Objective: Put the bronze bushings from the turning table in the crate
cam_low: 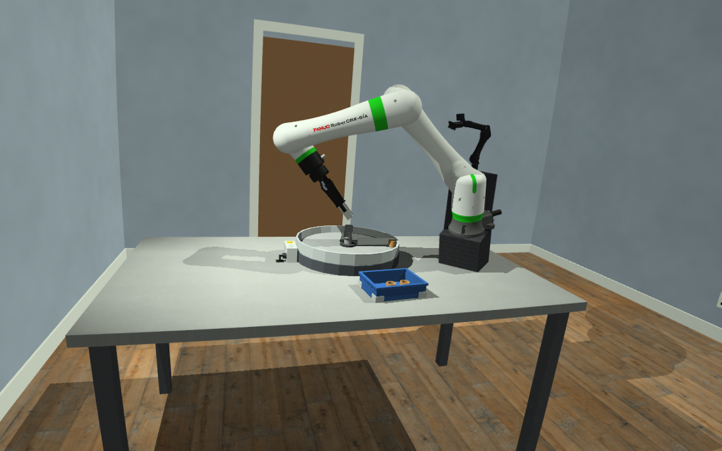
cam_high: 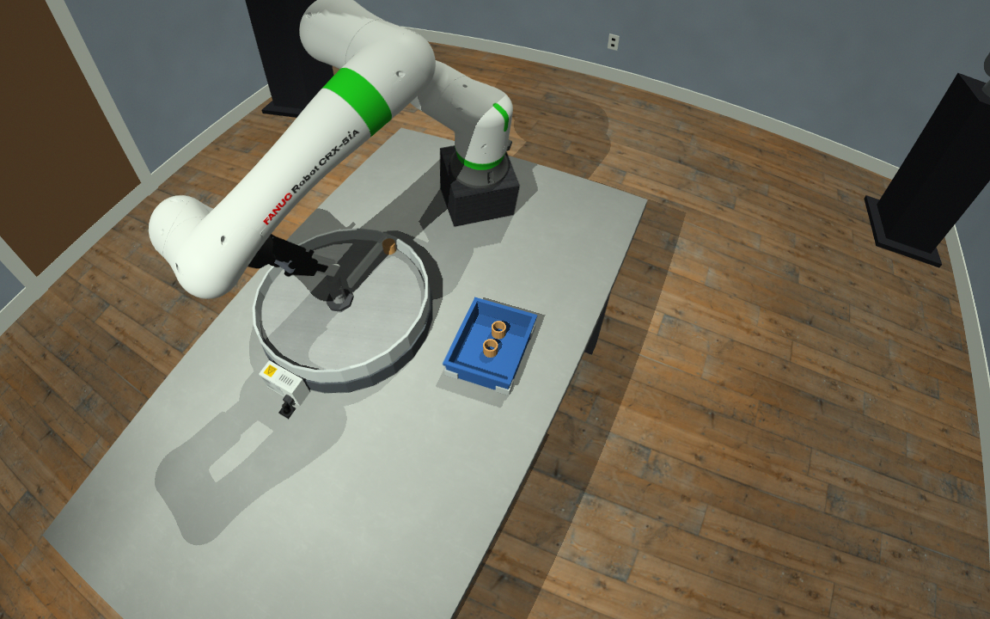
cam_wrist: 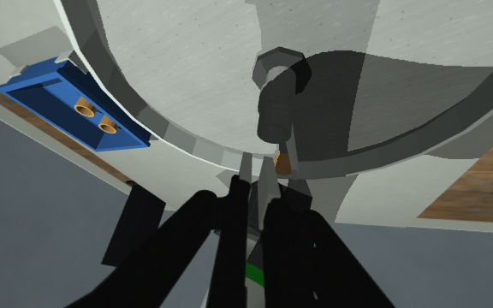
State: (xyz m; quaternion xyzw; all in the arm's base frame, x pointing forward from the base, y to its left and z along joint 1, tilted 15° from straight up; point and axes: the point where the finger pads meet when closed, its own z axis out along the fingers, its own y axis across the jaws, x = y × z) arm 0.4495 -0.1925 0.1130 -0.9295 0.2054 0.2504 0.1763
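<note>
My gripper (cam_high: 333, 271) (cam_low: 348, 214) (cam_wrist: 254, 168) is nearly shut, with a narrow gap and nothing between its fingertips. It hangs tilted above the middle of the turning table (cam_high: 363, 375) (cam_low: 346, 259) (cam_wrist: 178, 137). A bronze bushing (cam_high: 389, 246) (cam_low: 392, 243) (cam_wrist: 283, 164) stands on the turning table by its rim, at the outer end of a grey bar. Two bronze bushings are in the blue crate (cam_high: 483, 376) (cam_low: 400, 290) (cam_wrist: 37, 72): one bushing (cam_high: 490, 351) (cam_low: 390, 284) and another bushing (cam_high: 498, 333) (cam_low: 403, 282). I can make out no steel bushing.
A dark hub (cam_high: 339, 300) (cam_low: 346, 243) with a short upright post (cam_wrist: 274, 115) stands at the turning table's centre, under my fingers. The grey bar (cam_high: 365, 265) (cam_low: 373, 241) runs from it to the rim. A white box (cam_high: 283, 383) (cam_low: 291, 250) sits against the outer wall.
</note>
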